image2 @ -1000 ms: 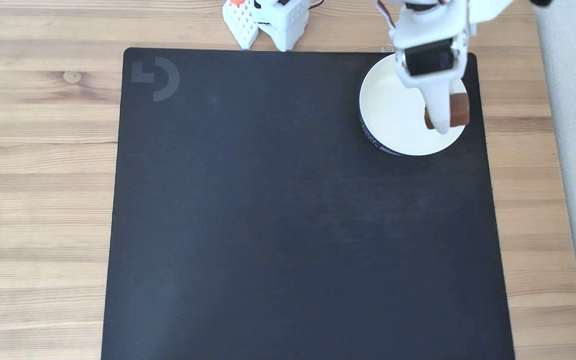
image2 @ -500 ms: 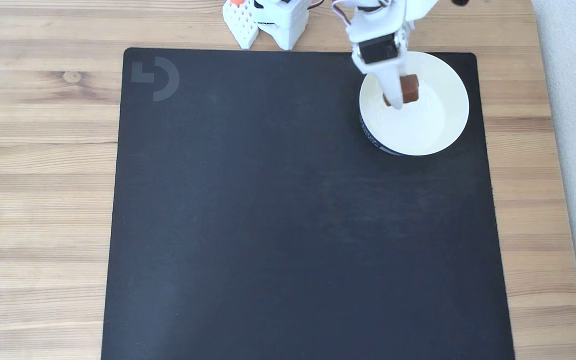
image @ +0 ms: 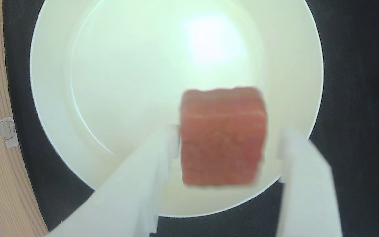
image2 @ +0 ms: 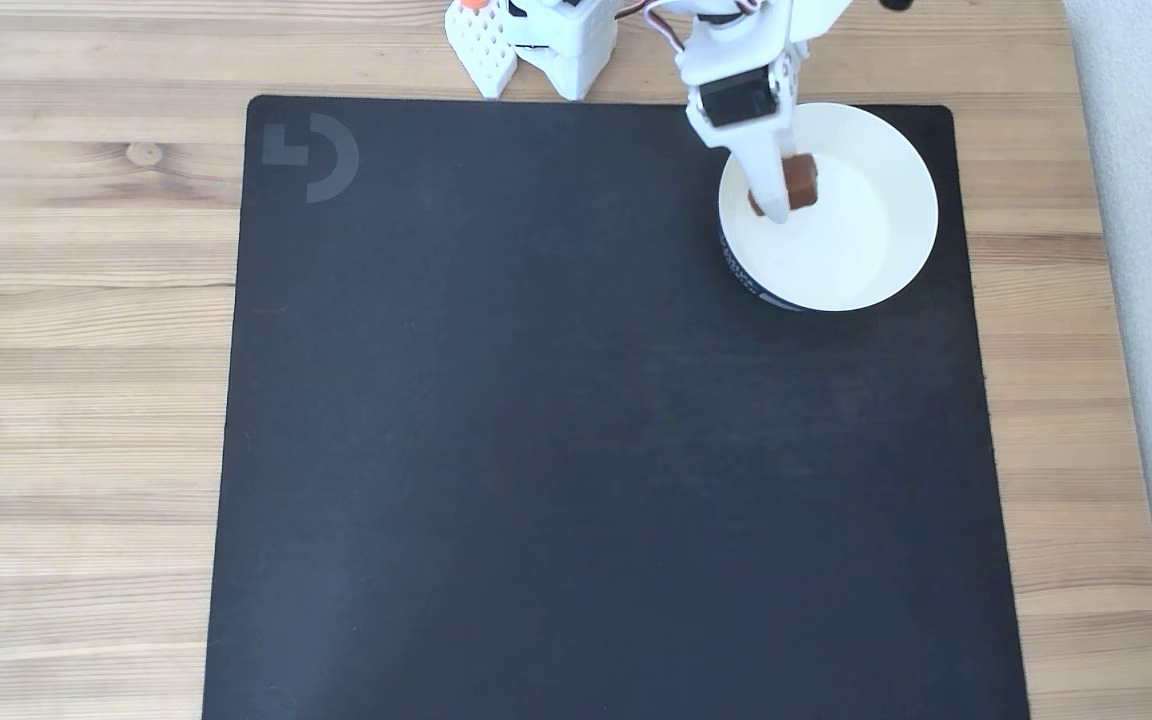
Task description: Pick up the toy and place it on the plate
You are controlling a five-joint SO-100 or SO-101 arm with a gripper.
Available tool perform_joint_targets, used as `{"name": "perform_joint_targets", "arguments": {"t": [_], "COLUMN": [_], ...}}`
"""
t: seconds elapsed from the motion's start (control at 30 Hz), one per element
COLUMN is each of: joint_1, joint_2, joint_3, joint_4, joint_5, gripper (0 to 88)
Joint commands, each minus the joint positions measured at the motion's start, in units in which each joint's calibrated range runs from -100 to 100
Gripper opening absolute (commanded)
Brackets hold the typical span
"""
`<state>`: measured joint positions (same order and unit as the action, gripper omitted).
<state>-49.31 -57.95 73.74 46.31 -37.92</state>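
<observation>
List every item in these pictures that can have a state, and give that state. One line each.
Small reddish-brown biscuit-like toy block: between the gripper's fingers, above the dish, not lying in it.
Round white shallow plate with dark outer band: upright on the mat, nothing lying in it.
White two-finger gripper: over the plate; a gap shows beside the right finger in the wrist view, so grip unclear.
Black desk mat: flat on the wooden table.

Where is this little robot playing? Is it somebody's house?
Probably a desk at home or in a hobby room, though I can't be sure. A wooden tabletop carries a big black desk mat, and a small white arm's end effector hangs over a white plate.
</observation>
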Motion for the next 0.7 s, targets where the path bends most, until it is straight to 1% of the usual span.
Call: {"name": "perform_joint_targets", "arguments": {"t": [0.0, 0.57, 0.63, 0.67], "joint_1": [-0.3, -0.2, 0.0, 0.2], "joint_2": [-0.9, -0.9, -0.9, -0.9], "joint_3": [0.0, -0.1, -1.3, -2.8], "joint_4": [-0.9, -1.0, -1.0, -1.0], "joint_5": [-0.1, -0.1, -0.1, -0.1], "gripper": [23.0, 23.1, 22.7, 20.9]}}
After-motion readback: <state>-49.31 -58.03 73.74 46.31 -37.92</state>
